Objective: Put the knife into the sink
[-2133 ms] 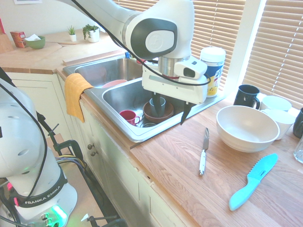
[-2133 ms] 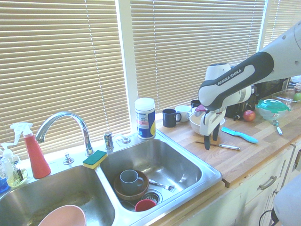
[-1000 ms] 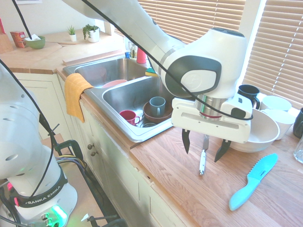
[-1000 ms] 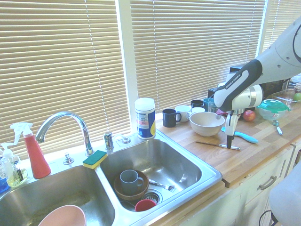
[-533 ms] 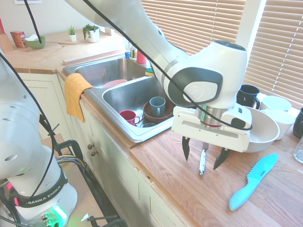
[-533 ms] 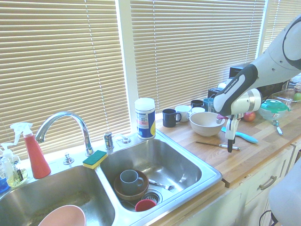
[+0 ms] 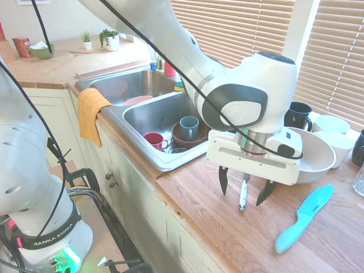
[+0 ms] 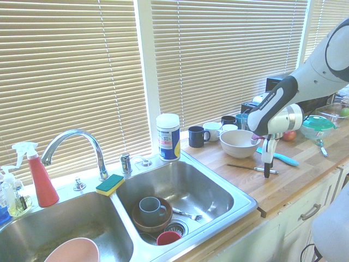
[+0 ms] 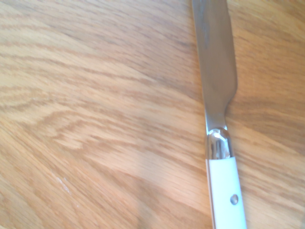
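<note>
- We see the gripper [image 7: 243,189] pointing straight down above the wooden counter [image 7: 227,227], its two dark fingers spread wide, with nothing held between them.
- The knife [image 7: 243,195] lies flat on the counter just under the gripper, between the two fingers; we cannot tell if the fingertips touch the wood.
- In the wrist view the knife [image 9: 220,129] shows a smooth silver blade, a shiny metal collar and a white handle with one small rivet, on wood with a wavy grain.
- The sink [image 7: 149,156] is stainless steel with two basins; its near rim is close to the knife, to the left in the first exterior view.
- The squarish basin already holds a brown bowl [image 7: 190,137] with a grey mug [image 7: 189,125] inside it, a red cup [image 7: 154,140] standing upright, and a fork [image 8: 188,214].
- The other basin holds a pink bowl [image 8: 72,252].
- Behind the gripper stands a big cream bowl [image 7: 317,154], round and matt; the gripper's white body hides part of it.
- A turquoise knife [image 7: 303,218] with a serrated edge lies on the counter to the right, well apart from the small knife.
- A dark mug [image 7: 297,115] and white cups [image 7: 331,123] stand by the window blinds.
- A white canister with a blue label [image 8: 168,137] stands at the back corner of the sink, near a yellow and green sponge [image 8: 110,184] and the arched chrome faucet [image 8: 76,146].
- An orange cloth [image 7: 91,113] hangs over the front edge of the sink, and a red spray bottle [image 8: 38,174] stands behind the far basin.
</note>
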Tool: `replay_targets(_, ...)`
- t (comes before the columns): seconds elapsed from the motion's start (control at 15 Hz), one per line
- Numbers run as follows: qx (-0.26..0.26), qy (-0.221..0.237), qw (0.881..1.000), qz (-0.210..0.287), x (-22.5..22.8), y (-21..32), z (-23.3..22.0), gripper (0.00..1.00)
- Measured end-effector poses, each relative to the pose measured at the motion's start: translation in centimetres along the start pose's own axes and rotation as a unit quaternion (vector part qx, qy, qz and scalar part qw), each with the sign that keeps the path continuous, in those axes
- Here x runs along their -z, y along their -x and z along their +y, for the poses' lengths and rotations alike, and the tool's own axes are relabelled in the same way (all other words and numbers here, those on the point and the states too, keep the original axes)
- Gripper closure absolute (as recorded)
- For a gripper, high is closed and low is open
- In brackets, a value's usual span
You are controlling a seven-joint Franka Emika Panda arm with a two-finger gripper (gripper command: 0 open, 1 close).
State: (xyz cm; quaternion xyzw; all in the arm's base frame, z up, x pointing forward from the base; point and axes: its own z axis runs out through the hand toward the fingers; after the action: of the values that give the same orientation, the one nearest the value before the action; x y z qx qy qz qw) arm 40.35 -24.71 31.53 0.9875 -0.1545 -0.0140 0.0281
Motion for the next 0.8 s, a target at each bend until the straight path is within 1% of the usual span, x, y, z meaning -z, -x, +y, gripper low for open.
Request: replay_targets(0.8,0.005,-0.001,1.000,-0.001,-0.05,0.15,-0.53,1.00)
